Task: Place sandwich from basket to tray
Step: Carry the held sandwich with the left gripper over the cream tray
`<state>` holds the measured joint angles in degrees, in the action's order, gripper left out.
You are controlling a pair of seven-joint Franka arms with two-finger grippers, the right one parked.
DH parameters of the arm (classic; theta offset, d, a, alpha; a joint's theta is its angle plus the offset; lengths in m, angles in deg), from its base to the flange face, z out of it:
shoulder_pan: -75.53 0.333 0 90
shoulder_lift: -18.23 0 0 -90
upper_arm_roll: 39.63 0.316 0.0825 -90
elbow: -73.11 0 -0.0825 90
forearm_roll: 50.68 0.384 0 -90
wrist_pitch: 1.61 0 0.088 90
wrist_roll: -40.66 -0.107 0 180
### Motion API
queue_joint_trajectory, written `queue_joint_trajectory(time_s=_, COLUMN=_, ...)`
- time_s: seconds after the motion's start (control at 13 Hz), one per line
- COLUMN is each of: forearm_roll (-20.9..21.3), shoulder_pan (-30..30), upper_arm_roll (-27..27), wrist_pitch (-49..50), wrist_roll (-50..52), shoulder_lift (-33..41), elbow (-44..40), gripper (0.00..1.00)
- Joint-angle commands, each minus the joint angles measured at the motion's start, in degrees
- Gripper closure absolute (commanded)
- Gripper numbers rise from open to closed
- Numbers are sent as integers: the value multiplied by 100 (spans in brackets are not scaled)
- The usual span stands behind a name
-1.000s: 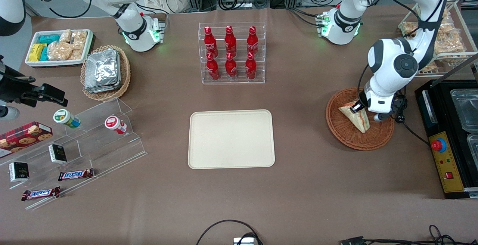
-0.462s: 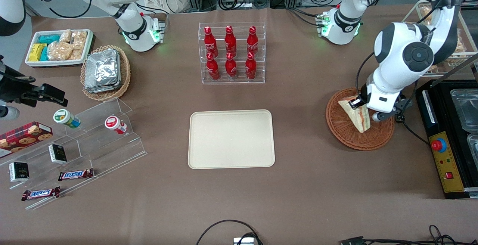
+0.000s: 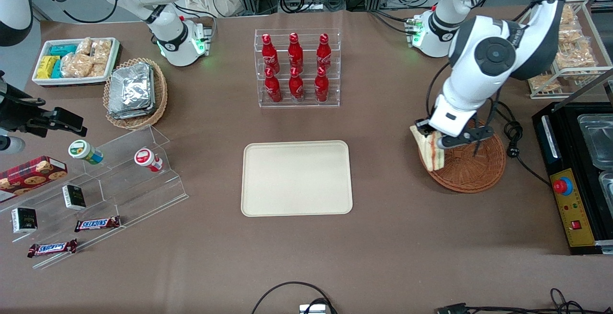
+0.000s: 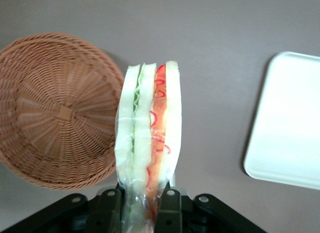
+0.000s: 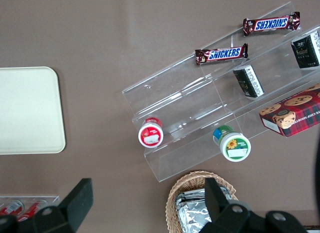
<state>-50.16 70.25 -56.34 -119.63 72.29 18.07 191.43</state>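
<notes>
Sandwich (image 4: pixel 147 143) clamped in gripper (image 4: pixel 145 198), above basket (image 3: pixel 471 173) rim.

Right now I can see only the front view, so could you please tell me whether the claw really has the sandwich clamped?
Observer: Yes. The left wrist view shows the claw shut on the sandwich, with a finger pressing each side of its end.
Operator: Thank you. Is anything else lying in the basket?
Observer: No. The basket shows only bare weave inside.
Operator: Is the sandwich wrapped?
Observer: Yes, in clear film. Its green filling faces the basket and its red filling faces the tray.
</notes>
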Motion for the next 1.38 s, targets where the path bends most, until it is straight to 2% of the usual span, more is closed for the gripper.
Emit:
queue_joint_trajectory(time_s=0.0, forearm_roll=71, shoulder_pan=-8, upper_arm_roll=-384, wrist_pitch=139, wrist_roll=-96, shoulder_lift=-290, elbow=-440, gripper=75)
queue_joint_trajectory(time_s=0.38, forearm_roll=80, shoulder_pan=-95, upper_arm_roll=-1167, wrist_pitch=209, wrist_roll=168, shoulder_lift=-1064, elbow=-1267, gripper=74)
queue_joint_trajectory(time_s=0.46, forearm_roll=106, shoulder_pan=-270, upper_arm_roll=-1168, wrist_pitch=209, wrist_roll=133, shoulder_lift=-1204, elbow=-1372, gripper=73)
queue_joint_trajectory(time_s=0.69, forearm_roll=615, shoulder_pan=-779, upper_arm_roll=-1168, wrist_pitch=192, wrist_roll=456, shoulder_lift=-1915, elbow=-1899, gripper=71)
queue_joint_trajectory(time_s=0.92, forearm_roll=1054, shoulder_pan=-1018, upper_arm_roll=-1159, wrist_pitch=174, wrist_roll=1010, shoulder_lift=-2671, elbow=-2505, gripper=71)
queue_joint_trajectory(time_s=1.15, forearm_roll=1266, shoulder_pan=-1220, upper_arm_roll=-1159, wrist_pitch=139, wrist_roll=1310, shoulder_lift=-3182, elbow=-2814, gripper=71)
queue_joint_trajectory(time_s=1.31, forearm_roll=1266, shoulder_pan=-1221, upper_arm_roll=-1151, wrist_pitch=130, wrist_roll=1381, shoulder_lift=-3445, elbow=-2981, gripper=71)
